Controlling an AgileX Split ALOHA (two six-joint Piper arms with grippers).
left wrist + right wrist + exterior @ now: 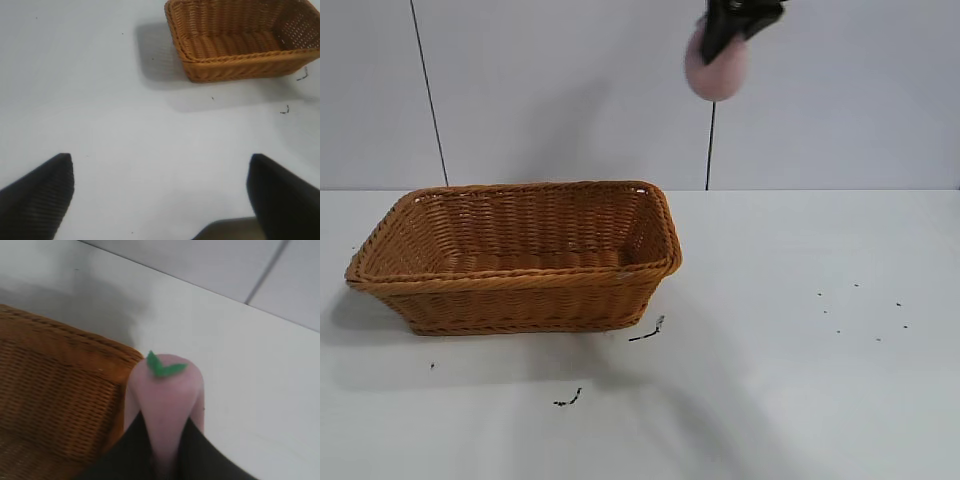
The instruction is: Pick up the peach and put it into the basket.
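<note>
Peach (716,68) gripped aloft by right end effector (728,28), up beside woven wicker basket (520,255).
Green leaf (162,366) is shown only at the right wrist; left end effector (160,192) is seen spread wide over the desk (100,100).

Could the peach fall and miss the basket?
It might. The right gripper holds the peach high above the table, off to the side of the basket, near its right end; dropped now, it would probably miss. The fingers pinch just its upper part, so it could slip.
</note>
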